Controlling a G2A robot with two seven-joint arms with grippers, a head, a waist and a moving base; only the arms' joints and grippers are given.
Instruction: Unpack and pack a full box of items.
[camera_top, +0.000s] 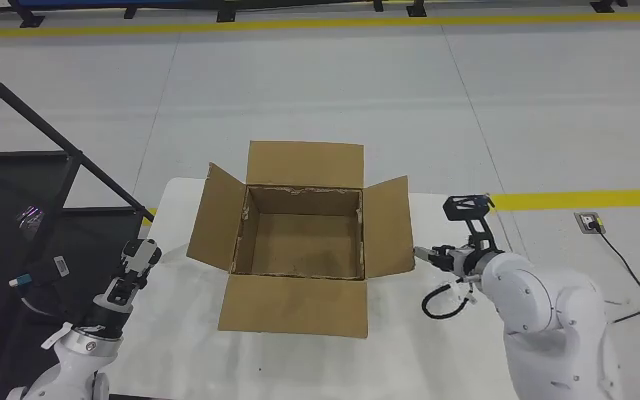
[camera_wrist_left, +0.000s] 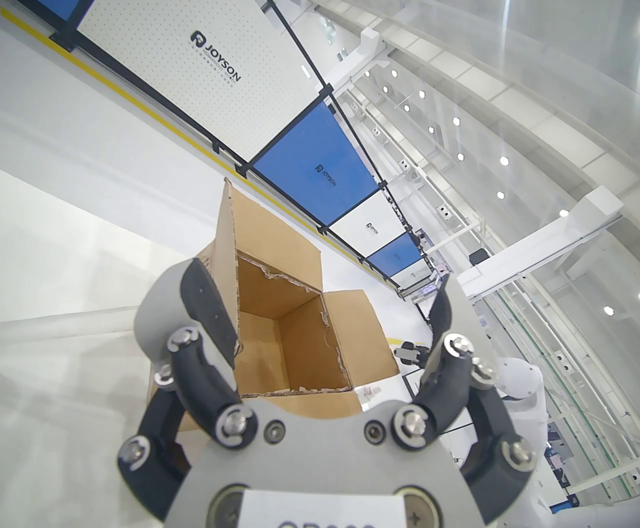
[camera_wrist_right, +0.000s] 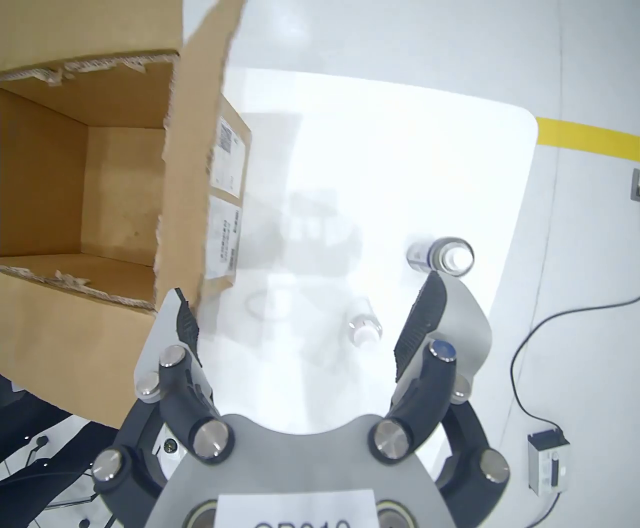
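Bottle (camera_wrist_right: 364, 331), small and upright, is seen on the desk (camera_wrist_right: 400, 150) below the parted right jaws, right of the empty cardboard box (camera_top: 305, 163), a larger bottle (camera_wrist_right: 440, 256) just beside it. Left jaws, also parted, are held farther off.

Box (camera_top: 303, 245): sits at the middle of the table (camera_top: 180, 330), opens upward. Left gripper (camera_top: 140, 256): hangs near-left of the box, by the table's left edge. Right gripper (camera_top: 425, 254): hangs just right of the box's right flap (camera_top: 388, 228). Near bottle (camera_wrist_right: 365, 331) and far bottle (camera_wrist_right: 442, 256): stand on the table right of the box, apart from it, the far one further right.
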